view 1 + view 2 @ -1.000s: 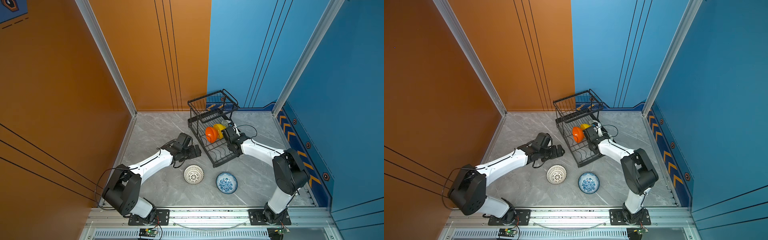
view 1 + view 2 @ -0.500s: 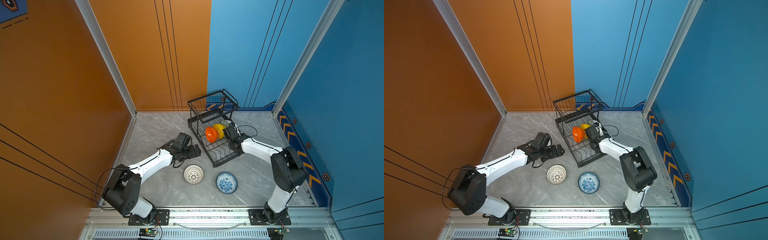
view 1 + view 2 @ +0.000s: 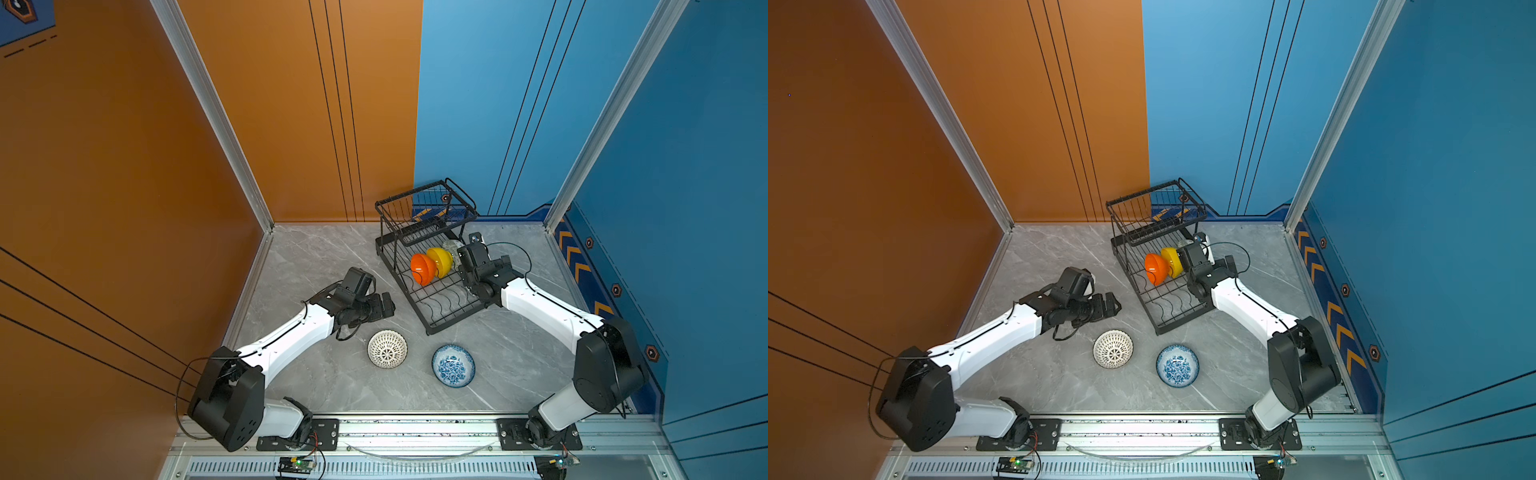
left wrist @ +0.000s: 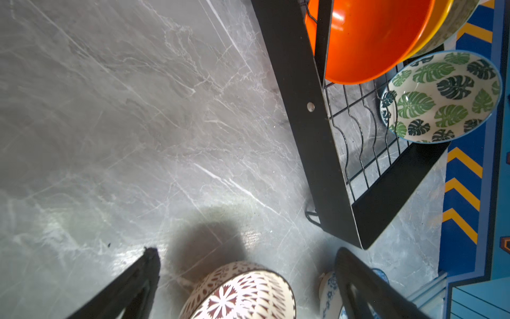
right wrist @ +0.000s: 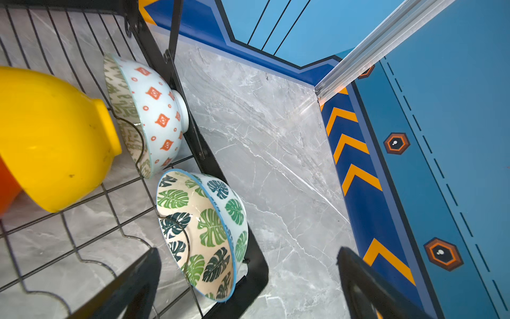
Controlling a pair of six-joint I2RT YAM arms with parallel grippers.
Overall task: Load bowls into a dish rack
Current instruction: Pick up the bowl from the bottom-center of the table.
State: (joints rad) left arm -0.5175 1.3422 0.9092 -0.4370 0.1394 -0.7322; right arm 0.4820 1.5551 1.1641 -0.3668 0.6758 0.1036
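The black wire dish rack [image 3: 430, 330] stands at the back middle in both top views. An orange bowl [image 3: 422, 269], a yellow bowl [image 3: 441, 261] and a pale grey-green patterned bowl [image 5: 149, 110] stand on edge in it. The white bowl with green leaves [image 5: 204, 234] leans in a wavy divider by the rack's side rim [image 5: 256, 270]. My right gripper [image 5: 248, 252] is open around it, both fingers apart from it. The lattice bowl [image 3: 387, 349] and the blue-and-white floral bowl [image 3: 453, 365] sit on the floor. My left gripper [image 3: 384, 307] hangs open and empty above the lattice bowl [image 4: 242, 295].
Grey marble floor [image 3: 316, 266] between orange and blue walls. The rack's raised basket tier [image 3: 428, 212] stands at its far end. A metal rail [image 3: 415, 428] with both arm bases runs along the front edge. The blue wall with chevron stripes [image 5: 356, 176] is close beside my right gripper.
My right gripper has opened and let go of the leaf bowl, which now stands in the rack. The right arm rose slightly at the rack. The left arm has hardly moved.
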